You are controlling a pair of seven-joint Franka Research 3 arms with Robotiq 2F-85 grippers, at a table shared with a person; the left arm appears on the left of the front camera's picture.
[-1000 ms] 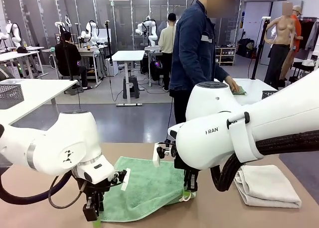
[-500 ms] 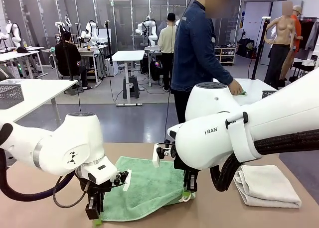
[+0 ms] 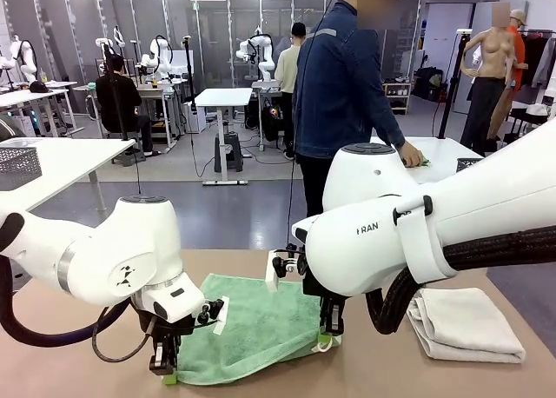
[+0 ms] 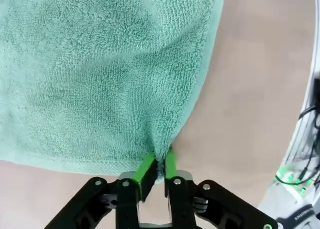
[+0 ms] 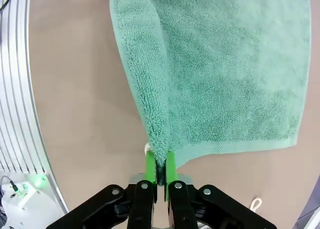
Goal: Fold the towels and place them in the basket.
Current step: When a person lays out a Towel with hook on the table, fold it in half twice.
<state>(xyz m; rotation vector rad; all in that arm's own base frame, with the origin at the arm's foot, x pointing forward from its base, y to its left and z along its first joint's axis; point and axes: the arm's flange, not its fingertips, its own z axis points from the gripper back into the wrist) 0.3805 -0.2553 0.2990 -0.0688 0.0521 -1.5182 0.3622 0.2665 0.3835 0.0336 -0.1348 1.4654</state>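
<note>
The mint green towel lies spread on the brown table between my arms. My left gripper is shut on its near left corner, and the left wrist view shows the green pads pinching the terry edge of the towel. My right gripper is shut on the near right corner, with the towel bunched and raised slightly at my right gripper. The off-white towel lies folded at the table's right. A dark mesh basket peeks out on the far white table.
A person in a dark blue jacket stands at the far side, one hand on a green cloth on the white table. A paler grey mesh basket sits on a white table at the left. Bare tabletop lies near the front right.
My left gripper has closed on the green towel's corner. The right gripper kept its grip and stayed put. The person has leaned a little to the left.
</note>
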